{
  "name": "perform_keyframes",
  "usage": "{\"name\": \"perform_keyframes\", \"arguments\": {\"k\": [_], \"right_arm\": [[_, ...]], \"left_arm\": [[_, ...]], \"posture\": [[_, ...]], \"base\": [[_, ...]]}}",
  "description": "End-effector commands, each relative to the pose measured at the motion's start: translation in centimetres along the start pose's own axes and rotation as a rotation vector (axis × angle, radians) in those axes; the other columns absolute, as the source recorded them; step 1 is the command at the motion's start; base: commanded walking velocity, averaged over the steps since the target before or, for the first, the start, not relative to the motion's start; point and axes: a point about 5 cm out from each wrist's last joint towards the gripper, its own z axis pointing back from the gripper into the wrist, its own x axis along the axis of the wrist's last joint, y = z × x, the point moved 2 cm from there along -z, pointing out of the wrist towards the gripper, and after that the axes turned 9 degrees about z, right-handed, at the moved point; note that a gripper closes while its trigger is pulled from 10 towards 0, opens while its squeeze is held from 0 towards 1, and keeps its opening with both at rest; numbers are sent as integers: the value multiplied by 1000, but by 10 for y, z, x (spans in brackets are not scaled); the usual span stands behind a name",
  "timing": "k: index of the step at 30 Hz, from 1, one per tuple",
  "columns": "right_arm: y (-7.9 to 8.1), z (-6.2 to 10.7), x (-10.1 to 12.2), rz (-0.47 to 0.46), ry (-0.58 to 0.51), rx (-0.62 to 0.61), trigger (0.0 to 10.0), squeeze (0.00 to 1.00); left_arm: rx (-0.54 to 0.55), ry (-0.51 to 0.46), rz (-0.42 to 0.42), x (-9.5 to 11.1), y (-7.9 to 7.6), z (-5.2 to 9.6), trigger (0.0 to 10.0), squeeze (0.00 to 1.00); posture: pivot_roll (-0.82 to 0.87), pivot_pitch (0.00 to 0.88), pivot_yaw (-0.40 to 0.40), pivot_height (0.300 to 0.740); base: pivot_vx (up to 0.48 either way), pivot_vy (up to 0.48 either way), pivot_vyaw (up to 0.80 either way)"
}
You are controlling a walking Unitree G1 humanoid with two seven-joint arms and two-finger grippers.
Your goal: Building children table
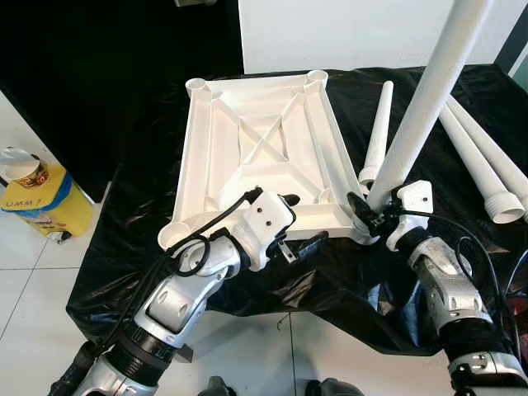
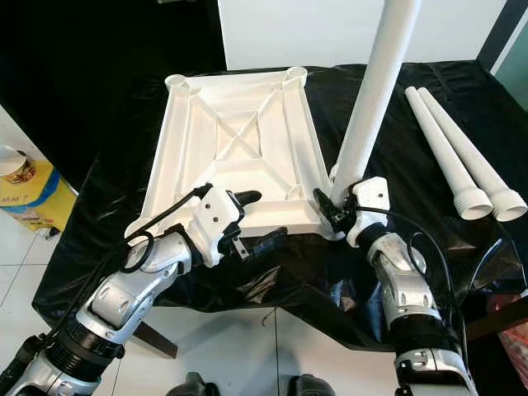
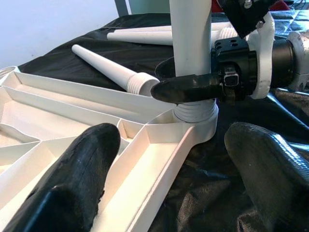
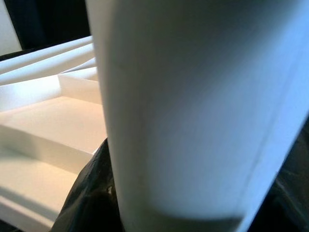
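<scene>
Fitting the first leg is the step in hand: the right gripper [image 2: 332, 206] clamps the upright table leg [image 2: 373, 91] near its threaded base, which stands in the near right corner socket [image 3: 195, 126] of the upturned white tabletop [image 2: 239, 140] on the black-covered table [image 2: 99, 247]. The left gripper [image 1: 301, 223], fingers spread wide and holding nothing, hovers above the tabletop's near edge — not touching it. Next, I judge, comes twisting the leg home. Count: one tabletop, four legs — three loose legs [image 1: 495, 165] lie beside it.
</scene>
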Motion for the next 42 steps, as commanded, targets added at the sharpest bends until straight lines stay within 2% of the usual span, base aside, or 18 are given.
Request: {"name": "perform_keyframes", "arguments": {"k": [1, 6, 8, 10, 16, 24, 27, 32, 35, 42], "right_arm": [[7, 10, -29, -45, 135, -25, 10000, 0], [8, 9, -29, -55, 146, -56, 10000, 0], [9, 8, -31, -58, 169, -101, 10000, 0], [12, 6, -33, -115, 221, -212, 10000, 0], [16, 5, -32, -150, 240, -255, 10000, 0], [33, 3, -22, -200, 237, -378, 10000, 0], [43, 5, -20, -236, 244, -451, 10000, 0], [45, 8, -21, -245, 263, -506, 10000, 0], [44, 16, -20, -254, 306, -638, 10000, 0], [52, 15, -15, -275, 292, -617, 10000, 0]], "left_arm": [[-87, 27, -11, -2, -4, 1, 10000, 0], [-86, 28, -10, -2, -4, 1, 10000, 0], [-85, 29, -9, -3, -4, 1, 10000, 0], [-84, 29, -5, -4, -4, 0, 10000, 0], [-84, 28, -4, -4, -5, 0, 10000, 0], [-80, 26, -1, -4, -5, 0, 10000, 0], [-76, 29, -3, -5, -5, 1, 10000, 0], [-74, 30, -3, -5, -4, 2, 10000, 0], [-77, 32, -7, -6, -5, 2, 10000, 0], [-89, 33, -4, -6, -6, 1, 10000, 0]], "posture": [[25, 99, 44, 740], [25, 100, 43, 740], [22, 102, 42, 740], [20, 103, 38, 740], [18, 103, 35, 740], [26, 100, 27, 740], [35, 94, 21, 740], [37, 91, 18, 740], [37, 85, 18, 740], [27, 83, 29, 740]], "base": [[0, 0, 0], [0, 0, 0], [0, 0, 0], [0, 0, 0], [0, 0, 0], [0, 0, 0], [0, 0, 0], [0, 0, 0], [0, 0, 0], [0, 0, 0]]}}
